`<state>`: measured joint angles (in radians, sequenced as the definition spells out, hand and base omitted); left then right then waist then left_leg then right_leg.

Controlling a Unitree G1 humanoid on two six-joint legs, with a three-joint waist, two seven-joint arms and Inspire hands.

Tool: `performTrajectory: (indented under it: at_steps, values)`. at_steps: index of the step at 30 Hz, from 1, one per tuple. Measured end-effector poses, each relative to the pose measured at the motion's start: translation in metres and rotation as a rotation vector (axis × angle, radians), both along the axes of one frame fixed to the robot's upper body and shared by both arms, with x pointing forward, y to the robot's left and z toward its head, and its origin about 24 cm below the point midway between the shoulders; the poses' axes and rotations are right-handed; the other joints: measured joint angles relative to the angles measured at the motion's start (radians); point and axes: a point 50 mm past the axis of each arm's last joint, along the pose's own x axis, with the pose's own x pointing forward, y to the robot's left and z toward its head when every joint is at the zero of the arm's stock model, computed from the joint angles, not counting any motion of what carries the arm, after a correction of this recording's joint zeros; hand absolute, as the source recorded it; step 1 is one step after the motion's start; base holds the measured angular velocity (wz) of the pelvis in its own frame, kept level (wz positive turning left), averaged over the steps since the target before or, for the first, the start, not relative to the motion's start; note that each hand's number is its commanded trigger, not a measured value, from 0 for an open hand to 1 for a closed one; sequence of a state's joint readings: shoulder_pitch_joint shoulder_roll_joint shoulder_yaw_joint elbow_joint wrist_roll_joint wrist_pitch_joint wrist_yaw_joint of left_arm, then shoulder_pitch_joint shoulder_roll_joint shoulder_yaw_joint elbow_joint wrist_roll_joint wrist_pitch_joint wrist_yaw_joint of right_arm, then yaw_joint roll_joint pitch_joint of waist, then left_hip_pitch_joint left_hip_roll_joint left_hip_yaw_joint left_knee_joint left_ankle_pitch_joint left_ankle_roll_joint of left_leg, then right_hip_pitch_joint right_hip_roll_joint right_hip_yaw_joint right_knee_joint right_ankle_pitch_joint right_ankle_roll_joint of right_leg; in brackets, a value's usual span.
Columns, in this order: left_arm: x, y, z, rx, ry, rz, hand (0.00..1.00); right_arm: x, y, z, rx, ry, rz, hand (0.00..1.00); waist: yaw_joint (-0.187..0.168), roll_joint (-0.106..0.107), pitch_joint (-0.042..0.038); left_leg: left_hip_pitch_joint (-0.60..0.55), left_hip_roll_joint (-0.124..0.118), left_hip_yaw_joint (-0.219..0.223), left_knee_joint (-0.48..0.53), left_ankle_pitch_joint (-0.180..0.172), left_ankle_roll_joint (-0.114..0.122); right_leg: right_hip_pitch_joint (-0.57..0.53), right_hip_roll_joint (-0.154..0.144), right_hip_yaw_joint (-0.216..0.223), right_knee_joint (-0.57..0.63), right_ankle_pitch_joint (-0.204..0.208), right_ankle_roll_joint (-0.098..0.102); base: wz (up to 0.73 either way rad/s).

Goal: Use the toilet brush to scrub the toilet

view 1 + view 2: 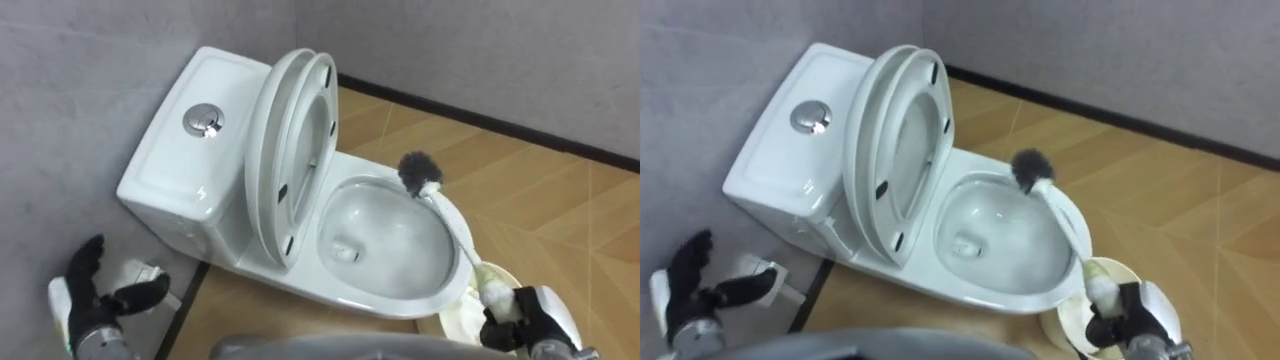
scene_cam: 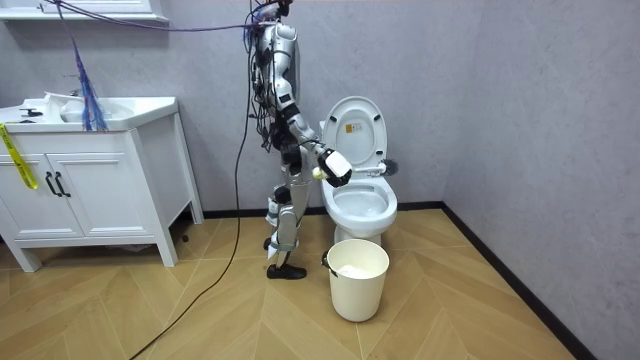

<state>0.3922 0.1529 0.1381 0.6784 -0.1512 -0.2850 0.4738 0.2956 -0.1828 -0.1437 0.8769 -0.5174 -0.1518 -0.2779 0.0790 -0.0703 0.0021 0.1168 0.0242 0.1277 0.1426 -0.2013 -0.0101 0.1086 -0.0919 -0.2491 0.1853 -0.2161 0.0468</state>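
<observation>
A white toilet (image 1: 400,300) stands against the grey wall with its lid and seat (image 1: 290,150) raised. My right hand (image 1: 520,318) at the lower right is shut on the white handle of a toilet brush (image 1: 455,235). The brush's dark bristle head (image 1: 420,172) sits at the far rim of the bowl (image 1: 385,245), above the water. My left hand (image 1: 100,295) hangs open at the lower left, beside the cistern (image 1: 190,140). In the room view I stand at the toilet's side (image 2: 360,205), facing it, with the brush over the bowl.
A cream bucket (image 2: 357,277) stands on the wooden floor in front of the toilet; its rim (image 1: 465,318) shows under my right hand. A white vanity with a sink (image 2: 90,170) is at the room view's left. A small white fitting (image 1: 145,272) sits by the cistern's base.
</observation>
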Motion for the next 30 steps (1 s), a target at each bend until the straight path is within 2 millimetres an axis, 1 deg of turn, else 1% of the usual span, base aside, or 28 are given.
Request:
performTrajectory:
  at_steps: [1,2,4,6,8,9,10,11,12,13,14,16,19,21,23,26,28,30]
  values:
    - [-0.006,0.001,-0.004,-0.026,0.016,0.028,0.0,0.0,-0.002,0.001,-0.006,-0.014,-0.025,1.0,-0.006,0.0,-0.0005,0.001,0.0,0.001,0.0,-0.001,-0.001,0.0,0.0,0.002,0.0,0.0,0.0,-0.05]
    - [-0.01,0.002,-0.008,-0.06,0.03,0.059,0.0,0.0,-0.004,0.002,-0.013,-0.026,-0.046,1.0,-0.016,0.004,0.0014,0.001,0.0,0.001,0.0,-0.001,-0.001,0.001,0.0,0.002,0.0,0.0,0.0,0.0]
    - [-0.012,0.002,-0.013,-0.115,0.034,0.098,0.0,0.001,-0.007,0.003,-0.022,-0.048,-0.083,1.0,-0.025,0.006,0.0021,0.002,0.001,0.003,0.0,-0.001,-0.001,0.001,0.0,0.003,0.0,0.0,0.0,0.0]
    - [-0.015,0.003,-0.016,-0.161,0.043,0.128,0.0,-0.003,-0.01,0.003,-0.02,-0.062,-0.148,1.0,-0.03,0.01,0.0025,0.006,0.002,0.009,0.0,-0.002,-0.002,0.002,0.002,0.013,0.0,0.0,0.0,-0.08]
    - [-0.024,0.001,-0.023,-0.225,0.071,0.165,0.0,-0.008,-0.013,0.003,-0.008,-0.084,-0.238,1.0,-0.027,0.025,0.0017,0.019,0.01,0.019,-0.008,-0.013,-0.006,0.002,0.012,0.041,0.003,0.001,-0.002,-0.3]
    - [-0.027,0.001,-0.025,-0.243,0.081,0.173,0.0,-0.008,-0.013,0.003,-0.005,-0.091,-0.256,1.0,-0.028,0.028,0.0018,0.019,0.011,0.021,-0.009,-0.016,-0.006,0.001,0.015,0.046,0.003,0.002,-0.002,-0.3]
    - [-0.032,-0.001,-0.028,-0.276,0.103,0.186,0.0,-0.01,-0.014,0.003,0.0,-0.098,-0.287,1.0,-0.031,0.039,-0.002,0.02,0.014,0.029,-0.009,-0.019,-0.007,-0.003,0.019,0.055,0.002,0.003,-0.004,-0.21]
    - [-0.039,-0.001,-0.031,-0.299,0.133,0.195,0.0,-0.014,-0.014,0.002,0.007,-0.093,-0.32,1.0,-0.044,0.037,-0.0002,0.02,0.015,0.032,-0.009,-0.02,-0.008,-0.004,0.02,0.056,0.002,0.004,-0.005,-0.15]
    - [-0.042,-0.002,-0.032,-0.31,0.147,0.198,0.0,-0.016,-0.014,0.001,0.012,-0.09,-0.34,1.0,-0.05,0.044,-0.0017,0.021,0.016,0.034,-0.009,-0.02,-0.008,-0.004,0.02,0.058,0.002,0.004,-0.005,-0.07]
    - [-0.047,-0.003,-0.035,-0.325,0.179,0.194,0.0,-0.021,-0.017,0.0,0.016,-0.09,-0.392,1.0,-0.057,0.045,-0.0039,0.028,0.016,0.034,-0.009,-0.02,-0.008,-0.003,0.021,0.06,0.001,0.004,-0.005,-0.11]
    - [-0.053,-0.004,-0.037,-0.331,0.218,0.179,0.0,-0.028,-0.019,0.001,0.015,-0.093,-0.446,1.0,-0.064,0.048,-0.0027,0.031,0.016,0.035,-0.01,-0.02,-0.008,-0.002,0.021,0.067,0.001,0.004,-0.005,-0.14]
    - [-0.059,-0.002,-0.037,-0.323,0.25,0.172,0.0,-0.034,-0.022,0.001,0.018,-0.108,-0.511,1.0,-0.073,0.054,-0.0023,0.036,0.015,0.037,-0.009,-0.02,-0.008,-0.002,0.022,0.079,0.001,0.004,-0.005,-0.14]
    - [-0.059,0.0,-0.038,-0.288,0.316,0.107,0.0,-0.045,-0.021,-0.004,0.027,-0.068,-0.57,1.0,-0.081,0.056,-0.0024,0.037,0.016,0.038,-0.008,-0.02,-0.008,-0.004,0.024,0.09,0.0,0.004,-0.005,-0.09]
    - [-0.053,-0.002,-0.039,-0.265,0.359,0.029,0.0,-0.053,-0.019,-0.008,0.032,-0.014,-0.585,1.0,-0.083,0.055,-0.0023,0.042,0.015,0.038,-0.007,-0.02,-0.008,-0.003,0.026,0.104,0.001,0.004,-0.005,-0.09]
    - [-0.044,-0.005,-0.04,-0.233,0.408,-0.071,0.0,-0.056,-0.014,-0.012,0.05,0.035,-0.577,1.0,-0.091,0.055,-0.0019,0.045,0.015,0.042,-0.008,-0.02,-0.008,-0.001,0.026,0.11,0.002,0.003,-0.005,-0.03]
    - [-0.034,-0.009,-0.042,-0.202,0.446,-0.161,0.0,-0.056,-0.01,-0.015,0.057,0.081,-0.527,1.0,-0.103,0.056,-0.0013,0.045,0.015,0.049,-0.008,-0.02,-0.008,-0.006,0.027,0.113,0.002,0.003,-0.005,-0.04]
    - [-0.029,-0.011,-0.042,-0.193,0.455,-0.198,0.0,-0.057,-0.007,-0.016,0.06,0.105,-0.506,1.0,-0.105,0.056,-0.0011,0.045,0.016,0.052,-0.012,-0.02,-0.008,-0.006,0.029,0.118,0.001,0.003,-0.005,-0.07]
    - [-0.026,-0.014,-0.043,-0.192,0.469,-0.225,0.0,-0.058,-0.004,-0.018,0.065,0.134,-0.485,1.0,-0.107,0.058,0.0014,0.049,0.018,0.054,-0.015,-0.022,-0.008,-0.006,0.031,0.121,0.001,0.003,-0.005,-0.07]
